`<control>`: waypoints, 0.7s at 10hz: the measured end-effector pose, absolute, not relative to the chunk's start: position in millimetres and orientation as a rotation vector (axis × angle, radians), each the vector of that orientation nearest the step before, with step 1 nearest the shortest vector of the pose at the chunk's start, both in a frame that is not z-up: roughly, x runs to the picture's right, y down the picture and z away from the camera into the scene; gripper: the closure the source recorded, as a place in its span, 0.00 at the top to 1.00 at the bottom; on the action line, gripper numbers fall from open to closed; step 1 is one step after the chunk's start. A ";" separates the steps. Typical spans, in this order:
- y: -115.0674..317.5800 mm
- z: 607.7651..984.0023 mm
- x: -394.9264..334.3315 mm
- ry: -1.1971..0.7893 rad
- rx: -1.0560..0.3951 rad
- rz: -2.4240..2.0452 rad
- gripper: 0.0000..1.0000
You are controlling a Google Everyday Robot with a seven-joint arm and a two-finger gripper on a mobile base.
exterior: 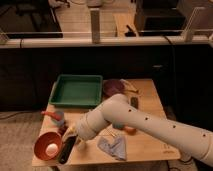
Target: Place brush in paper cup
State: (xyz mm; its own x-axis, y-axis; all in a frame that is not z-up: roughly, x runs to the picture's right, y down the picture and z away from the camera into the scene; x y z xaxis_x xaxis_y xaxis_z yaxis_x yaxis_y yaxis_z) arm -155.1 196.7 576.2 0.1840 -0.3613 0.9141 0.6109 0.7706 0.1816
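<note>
Arm [150,127] enters from 4 o'clock corner and crosses table [150,146] to bent elbow near centre; forearm then drops toward 8 o'clock. Gripper [71,139] high over front-left table corner, claw clamped on upper end of brush [65,150]. Brush tilted, free end pointing to 7 o'clock. Orange bowl [41,146] just beside brush at its 9 o'clock. Small white thing [52,148] inside bowl; cannot tell whether paper cup. Light blue cup [59,120] at gripper's 11 o'clock.

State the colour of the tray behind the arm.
The tray is green, in the camera view; the gripper is beside the orange bowl.
</note>
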 end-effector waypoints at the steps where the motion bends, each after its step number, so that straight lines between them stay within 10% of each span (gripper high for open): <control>1: 196.6 573.7 -157.7 -1.227 -0.242 -0.687 0.00; 7: 203.4 568.0 -158.1 -1.276 -0.285 -0.567 0.00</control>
